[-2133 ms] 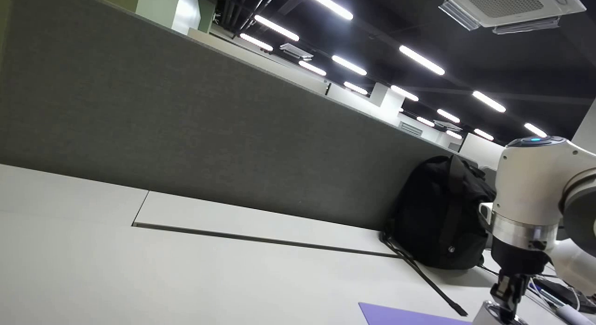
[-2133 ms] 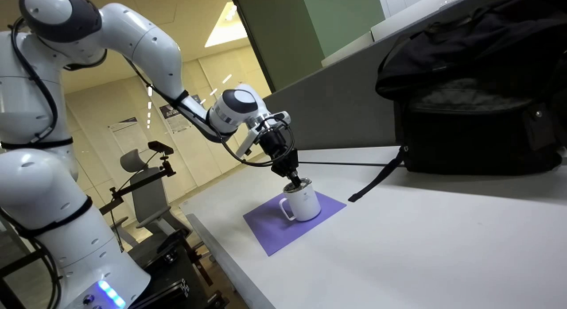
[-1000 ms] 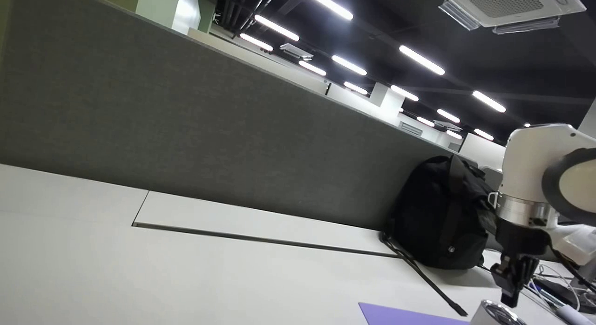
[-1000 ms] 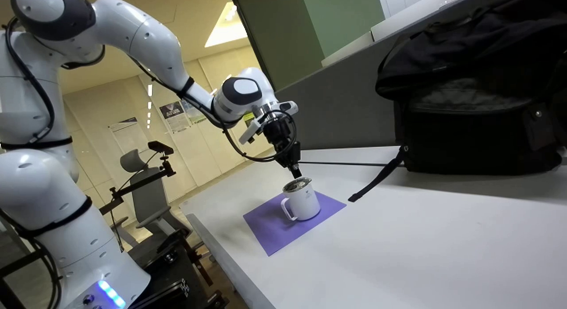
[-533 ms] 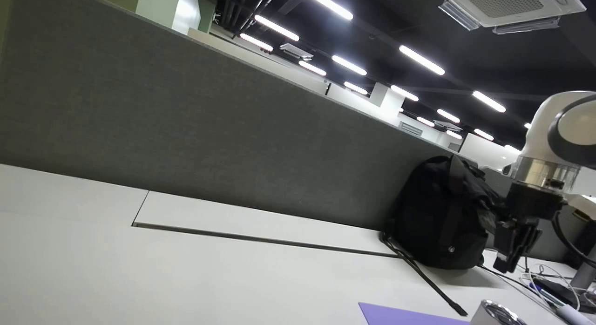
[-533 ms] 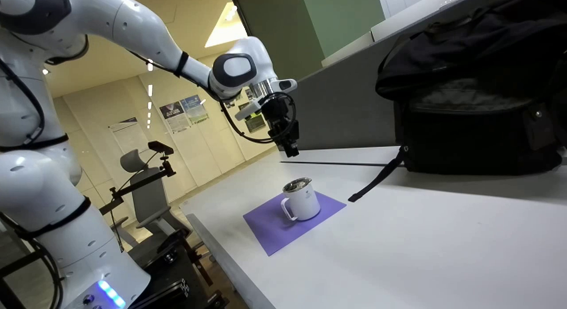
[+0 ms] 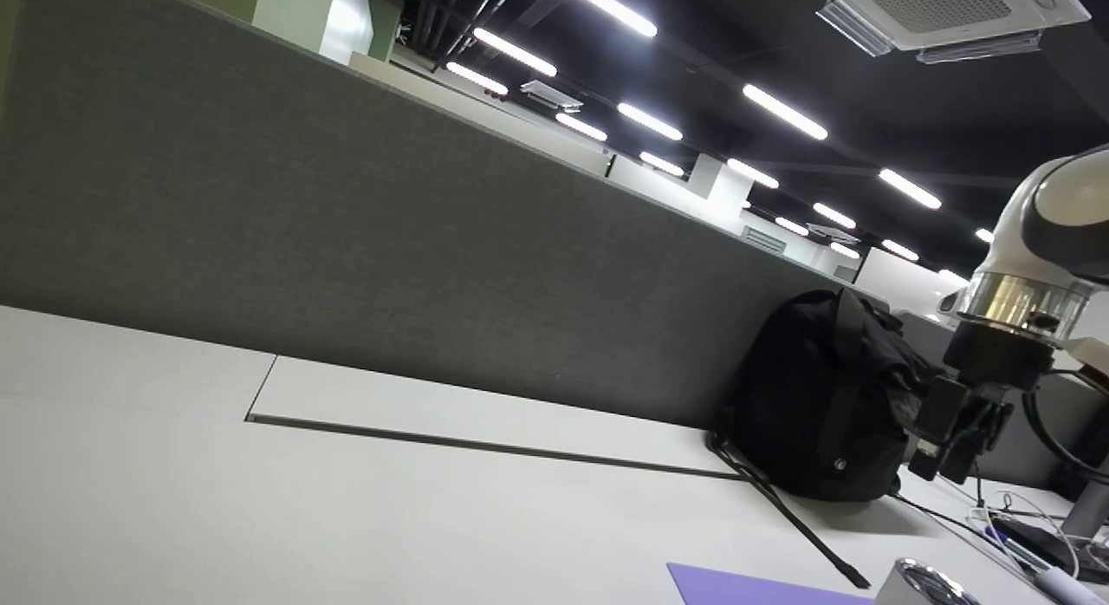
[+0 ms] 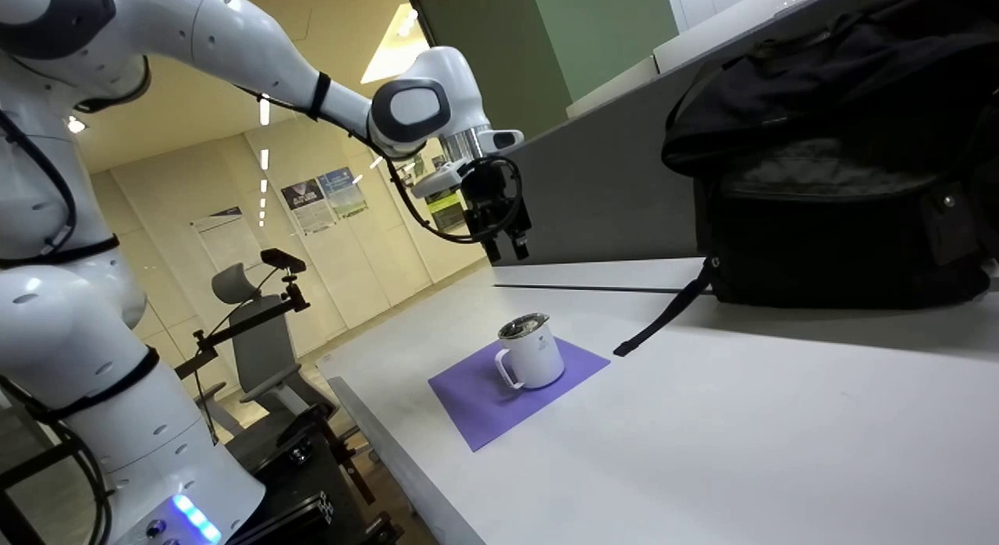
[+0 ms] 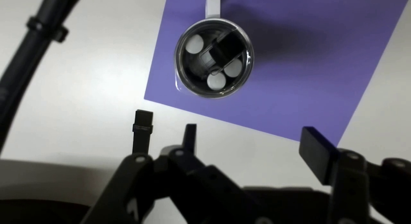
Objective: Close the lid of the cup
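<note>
A white cup [image 8: 534, 361] with a handle stands upright on a purple sheet. Its clear lid [image 9: 196, 65] sits on the rim, seen from above in the wrist view. A black tab [image 9: 227, 48] lies slantwise across the lid, and three pale round spots show there too. Whether the tab covers the drinking hole I cannot tell. My gripper [image 9: 249, 130] hangs above the table, well clear of the cup, its fingers [image 9: 316, 153] spread with nothing between them. In both exterior views the gripper [image 8: 507, 254] is higher than the lid and apart from it.
The purple sheet [image 8: 468, 389] lies flat on the white table [image 8: 702, 436]. A black backpack [image 8: 843, 217] leans at the grey partition [image 7: 390, 241], and its strap [image 8: 663, 318] trails near the sheet. Cables [image 7: 996, 536] lie on the tabletop beyond the cup.
The gripper was down at the lid with its fingers together; it has risen well above the cup, and its fingers have parted. The cup has stayed on the sheet.
</note>
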